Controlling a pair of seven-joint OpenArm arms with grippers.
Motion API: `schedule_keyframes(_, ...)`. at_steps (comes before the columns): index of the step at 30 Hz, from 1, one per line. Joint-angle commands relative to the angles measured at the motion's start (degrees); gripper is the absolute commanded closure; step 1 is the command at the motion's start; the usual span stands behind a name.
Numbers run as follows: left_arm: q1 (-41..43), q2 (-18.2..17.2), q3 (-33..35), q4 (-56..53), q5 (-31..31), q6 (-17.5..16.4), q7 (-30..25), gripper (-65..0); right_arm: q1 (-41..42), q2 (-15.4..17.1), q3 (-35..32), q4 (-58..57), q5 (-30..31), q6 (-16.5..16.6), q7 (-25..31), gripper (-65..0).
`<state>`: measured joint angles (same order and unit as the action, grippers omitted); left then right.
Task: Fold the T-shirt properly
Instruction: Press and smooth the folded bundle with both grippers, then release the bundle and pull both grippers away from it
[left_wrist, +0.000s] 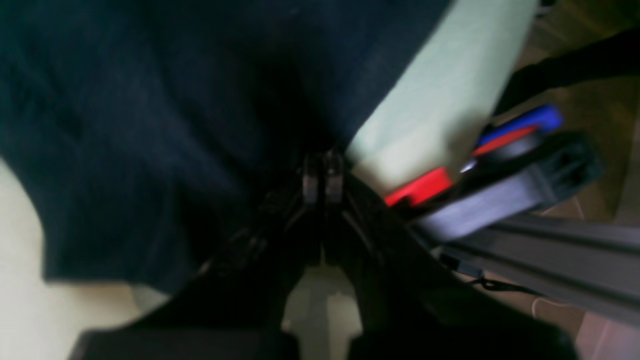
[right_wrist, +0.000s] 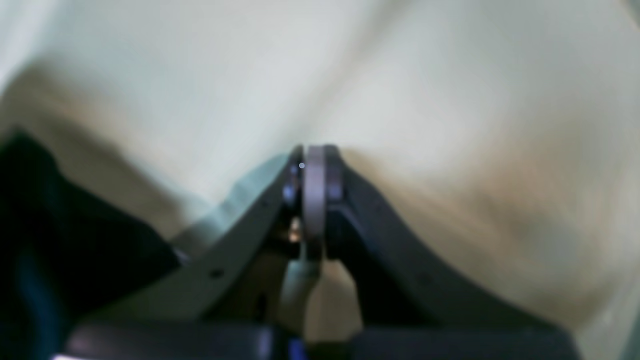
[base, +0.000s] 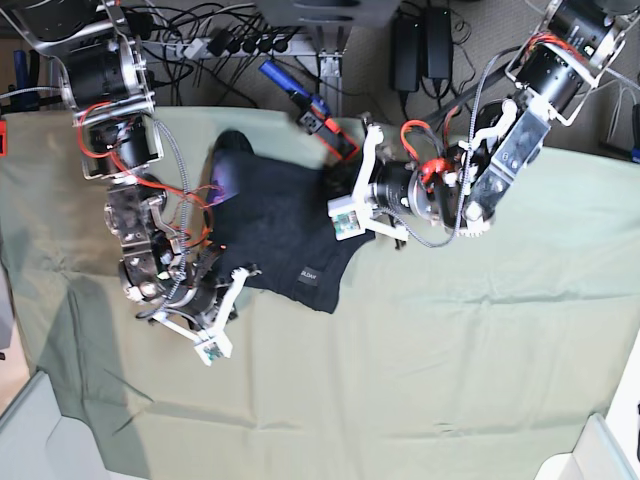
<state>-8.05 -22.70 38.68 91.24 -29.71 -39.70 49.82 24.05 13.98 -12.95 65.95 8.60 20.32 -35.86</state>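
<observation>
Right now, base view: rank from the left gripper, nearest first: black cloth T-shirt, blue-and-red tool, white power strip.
1. Black cloth T-shirt: at the fingertips.
2. Blue-and-red tool: table's far edge.
3. White power strip: beyond the table, view's upper left.

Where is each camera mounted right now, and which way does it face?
Left wrist: on the left arm, facing past its shut left pincer onto the T-shirt.
Right wrist: on the right arm, facing past its shut right pincer onto the table cloth.
Base: overhead, looking down on both arms.
Shared: all views show the T-shirt and cloth.
</observation>
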Motion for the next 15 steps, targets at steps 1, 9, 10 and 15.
schedule_keyframes(1, -1.73, -0.63, -0.33, -0.48, 1.31, -0.3, 0.48, 0.0, 1.09, 1.07, 0.13, 1.7, 1.36, 3.1, -0.07, 0.0)
schedule_keyframes(9, -6.43, -0.13, -0.33, -8.96, 6.29, -0.3, -7.52, 0.0, -6.36, 5.6, 0.17, 12.98, 7.5, 3.1, -4.37, 0.0)
schedule_keyframes(10, -7.41, 0.15, -0.33, -10.19, 7.48, -0.3, -8.5, 0.0, -7.56, 5.81, 0.17, 14.73, 7.5, 3.08, -5.03, 0.0)
schedule_keyframes(15, -11.98, 1.97, -0.33, -16.02, 7.91, -0.3, -9.55, 0.0, -13.35, 6.16, 0.24, 22.14, 7.5, 3.08, -6.62, 0.0)
